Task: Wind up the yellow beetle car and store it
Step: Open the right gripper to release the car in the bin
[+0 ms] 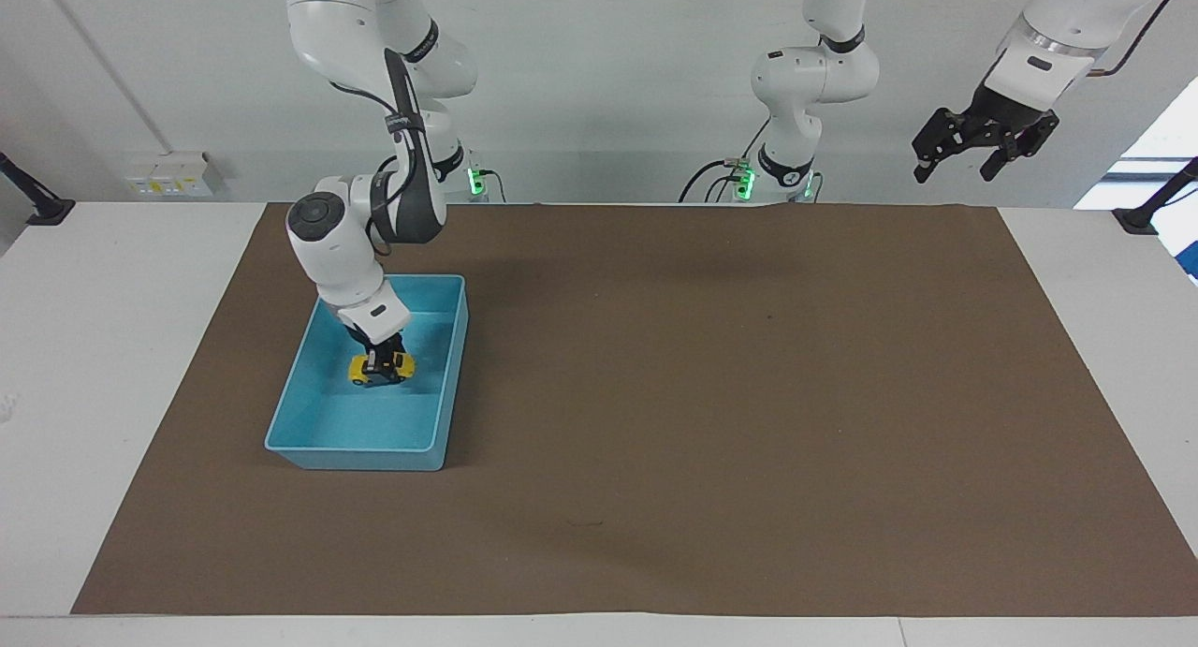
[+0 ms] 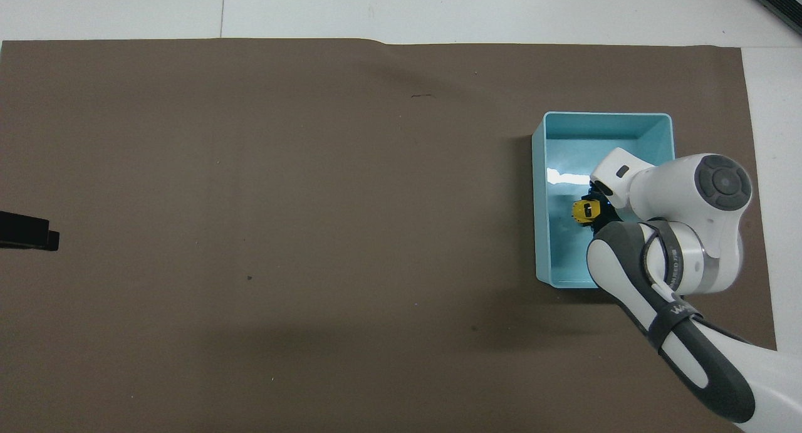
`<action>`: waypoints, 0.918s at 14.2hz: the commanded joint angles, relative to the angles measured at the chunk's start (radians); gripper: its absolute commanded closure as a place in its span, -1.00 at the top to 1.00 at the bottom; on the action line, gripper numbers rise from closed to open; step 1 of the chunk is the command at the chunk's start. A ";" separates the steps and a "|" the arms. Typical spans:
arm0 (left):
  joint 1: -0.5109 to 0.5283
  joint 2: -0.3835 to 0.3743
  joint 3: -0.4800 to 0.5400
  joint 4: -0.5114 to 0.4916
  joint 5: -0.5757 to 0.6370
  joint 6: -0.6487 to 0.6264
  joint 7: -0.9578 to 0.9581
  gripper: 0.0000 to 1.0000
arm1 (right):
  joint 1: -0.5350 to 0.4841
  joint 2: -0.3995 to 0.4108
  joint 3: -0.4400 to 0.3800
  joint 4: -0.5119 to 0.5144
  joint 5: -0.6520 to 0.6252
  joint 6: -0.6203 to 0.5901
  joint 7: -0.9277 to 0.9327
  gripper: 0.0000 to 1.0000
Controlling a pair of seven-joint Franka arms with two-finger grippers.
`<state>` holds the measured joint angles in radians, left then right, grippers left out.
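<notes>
right end effector [image 1: 383, 361]: reaching down inside the light-blue bin [image 1: 298, 416], clamping the yellow beetle car [image 1: 378, 370]
yellow beetle car: sitting low in the bin's middle, inside the walls
left end effector [image 1: 964, 158]: waiting raised, fingers spread wide, above the desk's [image 1: 112, 347] left-arm end, well apart from the bin

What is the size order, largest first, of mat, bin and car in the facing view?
1. Mat
2. Bin
3. Car, held by the right gripper in the bin
</notes>
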<state>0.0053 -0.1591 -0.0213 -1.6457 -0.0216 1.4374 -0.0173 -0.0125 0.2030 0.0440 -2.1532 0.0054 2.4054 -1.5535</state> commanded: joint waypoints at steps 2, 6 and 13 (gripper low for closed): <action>0.010 -0.013 -0.003 -0.008 -0.006 -0.006 0.011 1.00 | -0.007 -0.004 0.005 -0.008 -0.021 0.011 -0.002 0.15; 0.010 -0.013 -0.003 -0.008 -0.006 -0.006 0.011 1.00 | -0.004 -0.001 0.007 -0.002 -0.019 0.012 0.012 0.69; 0.010 -0.013 -0.003 -0.008 -0.006 -0.006 0.011 1.00 | -0.009 0.003 0.007 0.050 -0.019 -0.014 0.007 0.77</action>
<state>0.0053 -0.1591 -0.0213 -1.6457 -0.0216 1.4374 -0.0173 -0.0114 0.2047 0.0439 -2.1359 0.0054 2.4058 -1.5535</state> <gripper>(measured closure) 0.000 0.123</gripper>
